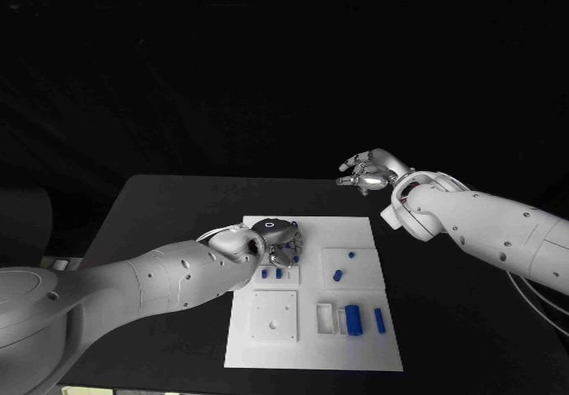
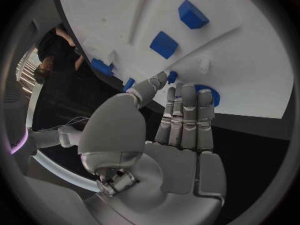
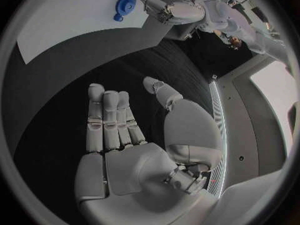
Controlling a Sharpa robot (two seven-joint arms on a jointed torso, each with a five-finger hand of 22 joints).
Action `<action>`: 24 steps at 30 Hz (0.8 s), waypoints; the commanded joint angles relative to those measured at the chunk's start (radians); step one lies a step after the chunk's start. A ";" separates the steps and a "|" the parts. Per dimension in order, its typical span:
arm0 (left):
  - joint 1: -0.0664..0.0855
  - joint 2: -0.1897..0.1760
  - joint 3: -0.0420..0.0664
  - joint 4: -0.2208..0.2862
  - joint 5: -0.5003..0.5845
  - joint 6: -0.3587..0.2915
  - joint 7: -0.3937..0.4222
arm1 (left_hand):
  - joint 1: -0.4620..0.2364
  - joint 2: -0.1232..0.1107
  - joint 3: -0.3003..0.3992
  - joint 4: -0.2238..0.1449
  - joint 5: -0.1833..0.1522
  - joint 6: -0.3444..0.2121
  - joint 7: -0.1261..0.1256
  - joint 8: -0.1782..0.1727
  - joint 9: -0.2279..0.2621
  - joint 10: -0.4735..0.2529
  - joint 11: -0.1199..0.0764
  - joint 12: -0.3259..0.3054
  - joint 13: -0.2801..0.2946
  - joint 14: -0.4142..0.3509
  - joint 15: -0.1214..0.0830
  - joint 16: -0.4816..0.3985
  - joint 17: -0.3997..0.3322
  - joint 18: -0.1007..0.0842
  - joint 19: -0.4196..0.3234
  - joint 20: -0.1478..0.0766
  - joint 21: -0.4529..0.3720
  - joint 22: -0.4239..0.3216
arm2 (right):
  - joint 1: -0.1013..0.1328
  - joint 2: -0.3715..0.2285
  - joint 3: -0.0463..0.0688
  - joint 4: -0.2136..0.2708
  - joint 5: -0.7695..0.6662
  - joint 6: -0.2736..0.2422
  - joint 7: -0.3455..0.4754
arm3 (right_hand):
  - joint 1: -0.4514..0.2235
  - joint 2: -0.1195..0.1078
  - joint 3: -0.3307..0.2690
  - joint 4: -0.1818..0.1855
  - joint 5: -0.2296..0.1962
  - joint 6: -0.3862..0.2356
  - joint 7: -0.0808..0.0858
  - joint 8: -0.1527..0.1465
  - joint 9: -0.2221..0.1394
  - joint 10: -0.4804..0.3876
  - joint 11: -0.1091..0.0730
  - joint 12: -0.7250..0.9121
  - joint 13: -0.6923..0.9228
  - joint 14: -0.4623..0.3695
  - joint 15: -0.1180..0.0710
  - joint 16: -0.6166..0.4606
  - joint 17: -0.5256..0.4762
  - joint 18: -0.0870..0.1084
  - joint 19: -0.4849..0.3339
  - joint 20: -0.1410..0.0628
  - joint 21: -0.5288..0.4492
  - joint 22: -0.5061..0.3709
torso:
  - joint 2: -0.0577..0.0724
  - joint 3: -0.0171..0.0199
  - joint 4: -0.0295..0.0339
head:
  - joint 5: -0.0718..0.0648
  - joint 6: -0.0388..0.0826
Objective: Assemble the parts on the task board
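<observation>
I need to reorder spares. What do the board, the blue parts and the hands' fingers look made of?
Board: likely moulded or printed plastic, matte white, with crisp recessed pockets. Blue parts: probably plastic too, with flat, even colour and no glint. Fingers: a silver, satin surface with soft highlights, either metal or metallic-coated plastic; the pictures cannot settle which.

The left hand (image 2: 178,130) reaches over the edge of the white task board (image 2: 250,80), fingers straight and held together, their tips at a round blue part (image 2: 208,93). The thumb tip lies beside a small blue part (image 2: 172,76). Further blue parts (image 2: 164,44) sit in recesses beyond.
</observation>
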 commanded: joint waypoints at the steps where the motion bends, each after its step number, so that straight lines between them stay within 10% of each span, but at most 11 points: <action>1: -0.004 0.007 0.001 -0.006 -0.006 0.013 0.001 | 0.008 0.007 -0.001 0.004 -0.002 0.001 0.000 -0.004 -0.002 0.006 -0.001 -0.008 -0.002 0.009 -0.003 0.007 0.003 0.052 0.010 -0.004 0.005 0.003 | 0.000 0.000 0.000 0.003 -0.007 0.000 0.010 | -0.005 0.001 0.002 0.000 -0.006 0.000 0.007 0.007 0.001 0.003 0.001 -0.007 -0.002 -0.005 0.000 -0.005 -0.001 0.059 0.001 0.006 -0.005 -0.001 | 0.001 0.0001 -0.0003 | -0.001 0.000; 24: -0.016 0.033 0.001 -0.059 -0.008 0.040 -0.005 | 0.010 0.038 -0.005 -0.001 -0.004 0.020 -0.012 0.005 -0.012 0.043 -0.026 -0.021 -0.006 0.039 -0.028 0.049 0.009 0.047 0.017 -0.021 0.013 0.015 | 0.000 0.001 0.000 0.009 -0.007 0.004 0.008 | -0.005 0.001 0.001 0.001 -0.006 0.000 0.007 0.008 0.002 0.004 0.000 -0.007 -0.006 -0.004 0.000 -0.005 -0.002 0.059 0.002 0.006 -0.006 -0.001 | 0.001 -0.0001 -0.0007 | -0.007 -0.004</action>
